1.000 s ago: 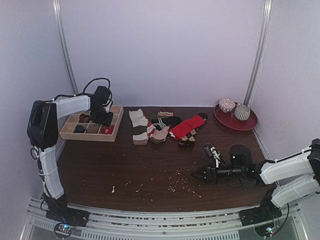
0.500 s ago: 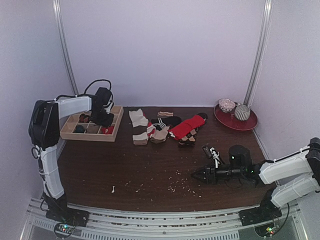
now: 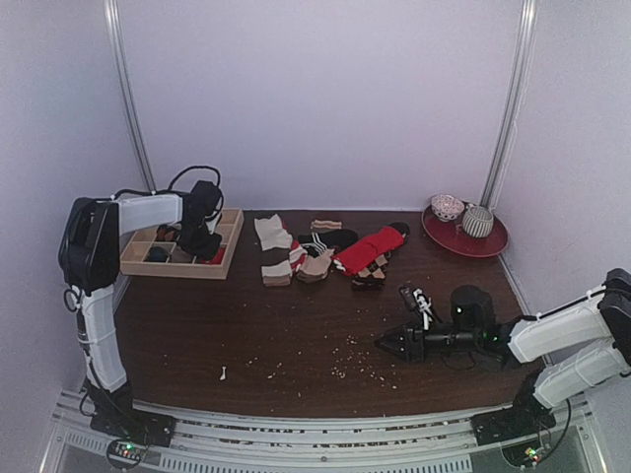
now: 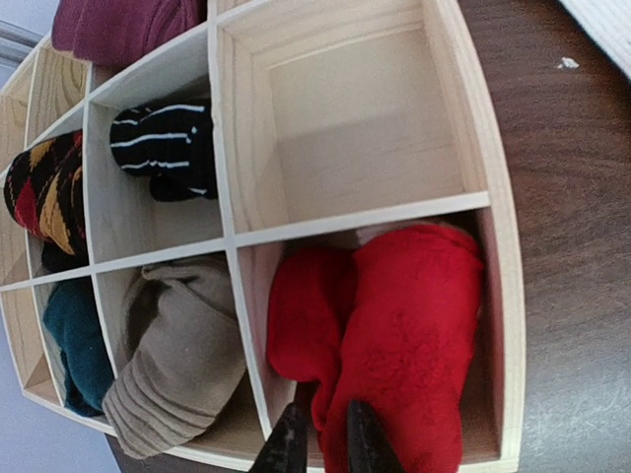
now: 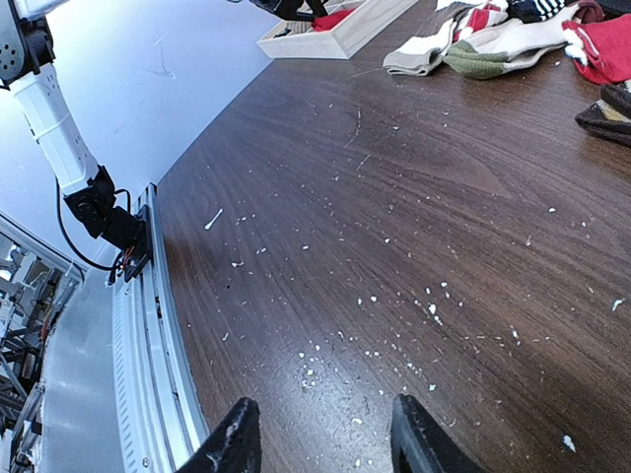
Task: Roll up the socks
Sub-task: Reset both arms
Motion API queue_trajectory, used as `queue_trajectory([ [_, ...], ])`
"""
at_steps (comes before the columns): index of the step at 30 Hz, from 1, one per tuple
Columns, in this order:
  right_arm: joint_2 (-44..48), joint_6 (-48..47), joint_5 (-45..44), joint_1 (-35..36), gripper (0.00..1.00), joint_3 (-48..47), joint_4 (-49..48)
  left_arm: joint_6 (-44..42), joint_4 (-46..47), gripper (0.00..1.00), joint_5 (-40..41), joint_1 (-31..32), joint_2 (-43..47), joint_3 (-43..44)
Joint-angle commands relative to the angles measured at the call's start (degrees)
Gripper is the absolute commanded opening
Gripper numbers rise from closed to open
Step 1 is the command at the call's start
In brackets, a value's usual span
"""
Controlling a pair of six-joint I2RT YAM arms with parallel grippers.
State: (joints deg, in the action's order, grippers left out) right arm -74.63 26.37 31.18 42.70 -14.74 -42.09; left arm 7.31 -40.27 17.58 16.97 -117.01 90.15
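Bundled into one fat roll: the socks (image 4: 394,325), at the lower right of the left wrist view, wedged into the corner compartment of a wooden box (image 4: 480,148). Bright red, fuzzy knit, folded into two lobes with a dark crease between them, and a sliver of cream at the upper edge. No telling from here how much of the tan sock lies inside. Snug against the compartment's right wall. At the bottom edge of that view, the left pincer (image 4: 325,419), tips only a slit apart, nipping the lower edge of the red roll. In the neighbouring compartments: a grey-brown roll (image 4: 182,355) just to the left, a black striped roll (image 4: 163,148) above that, a teal roll (image 4: 74,345) and a black-red-yellow roll (image 4: 44,197) at far left, and a maroon roll (image 4: 118,25) at the top. In the top view, box at the upper left of the table (image 3: 296,335), with a loose pile (image 3: 325,251) of other socks at upper centre, well apart from it. At the bottom of the right wrist view, the right pincer (image 5: 325,404), open, gripping nothing, low over wood dotted with white crumbs (image 5: 434,305).
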Motion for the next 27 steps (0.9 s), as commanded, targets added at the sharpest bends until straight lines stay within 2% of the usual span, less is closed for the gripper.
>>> queue_trajectory([
  [1, -0.4, 0.7, 0.7, -0.3, 0.46, 0.7, -2.3, -1.8, -5.5, 0.17, 3.8, -0.7, -2.0, -1.8],
  [10, -0.3, 1.6, 0.2, -0.3, 0.46, 1.7, -3.6, -4.0, -7.3, 0.17, 5.0, -0.7, -5.4, 0.8],
  [13, -0.1, 1.8, -0.1, -0.3, 0.46, 2.0, -3.6, -3.7, -6.0, 0.18, 5.2, -0.8, -3.6, 1.8],
  [22, 0.8, 1.0, -0.2, -0.3, 0.46, 0.9, -1.1, -3.5, -8.1, 0.32, 6.6, -0.7, 3.1, 7.6],
  [27, 0.9, 0.6, -0.4, -0.3, 0.46, 0.4, -0.2, -2.8, -8.5, 0.33, 2.3, -0.7, 5.8, 7.8],
])
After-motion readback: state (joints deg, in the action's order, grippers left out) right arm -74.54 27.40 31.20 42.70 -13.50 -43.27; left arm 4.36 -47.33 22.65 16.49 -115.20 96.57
